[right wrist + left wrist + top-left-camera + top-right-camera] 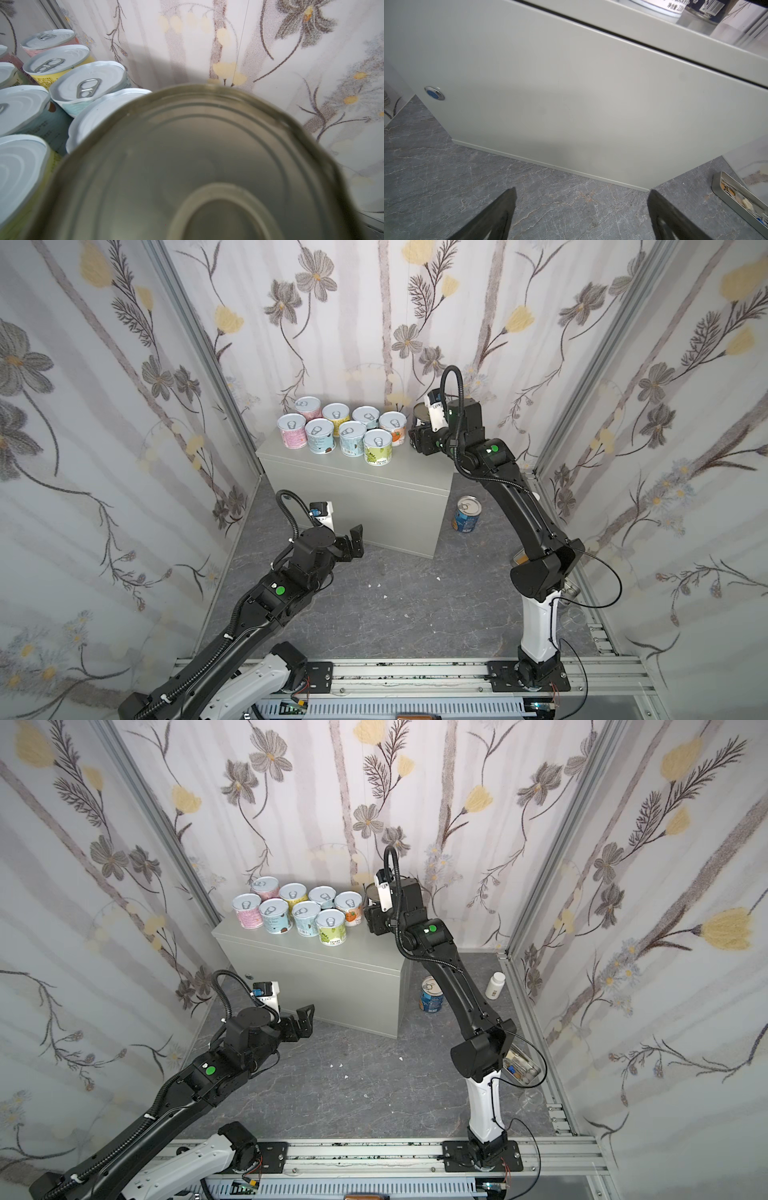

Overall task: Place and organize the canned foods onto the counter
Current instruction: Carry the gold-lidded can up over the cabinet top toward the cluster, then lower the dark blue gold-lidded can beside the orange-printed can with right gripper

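Several short pull-tab cans (345,431) (299,913) with pastel labels stand clustered on the left half of the grey counter (374,497) (332,977) (571,93). My right gripper (417,434) (370,918) is shut on a dark navy can (420,411) (370,894) at the counter's right end, beside the orange-labelled can (394,428). The navy can's metal end (207,166) fills the right wrist view and hides the fingers. A taller blue can (466,515) (432,994) stands on the floor right of the counter. My left gripper (355,541) (305,1020) (582,191) hangs open and empty before the counter's front.
A white pill bottle (495,986) stands on the dark marbled floor by the right wall. A flat rectangular tin (521,1067) (737,197) lies near the right arm's base. The counter front carries a small round lock (434,96). Floral walls close in three sides.
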Motion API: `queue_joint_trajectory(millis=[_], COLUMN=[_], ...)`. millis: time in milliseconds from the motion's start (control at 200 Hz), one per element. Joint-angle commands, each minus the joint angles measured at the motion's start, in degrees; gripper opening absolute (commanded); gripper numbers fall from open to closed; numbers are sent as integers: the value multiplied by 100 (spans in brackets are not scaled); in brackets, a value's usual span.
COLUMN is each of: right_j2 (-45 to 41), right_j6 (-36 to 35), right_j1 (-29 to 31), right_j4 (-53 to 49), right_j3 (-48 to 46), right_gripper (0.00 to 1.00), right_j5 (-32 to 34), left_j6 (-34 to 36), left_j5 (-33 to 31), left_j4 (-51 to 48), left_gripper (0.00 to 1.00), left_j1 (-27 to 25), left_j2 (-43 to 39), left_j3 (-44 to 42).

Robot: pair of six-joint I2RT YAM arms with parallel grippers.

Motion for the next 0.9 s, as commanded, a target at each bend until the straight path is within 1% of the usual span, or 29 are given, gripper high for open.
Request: queue_joint_trajectory(millis=[0,105,340,480,739,894], right_j2=[58,67,68,107,138,112], right_j6=[-56,-84,-45,18,24,-4], right_j1=[9,5,27,35,30,21], right_j4=[621,604,630,624,569,535], right_j3=[56,51,50,51,53,51], right_gripper=[52,55,57,63,70,78], right_j5=[-139,-156,-348,-377,-381,-409], left_j6=[-109,-148,-201,-194,-192,-183], left_j5=[-109,-109,-99,-101,-92,-101], left_j4=[205,207,190,174,155,146], left_gripper=[100,100,100,100,100,100], left_j1=[5,4,12,3,5,9], left_j2=[-70,-109,-251,-322,-340,-332], left_j3=[-62,-90,-181,-215,-193,-185])
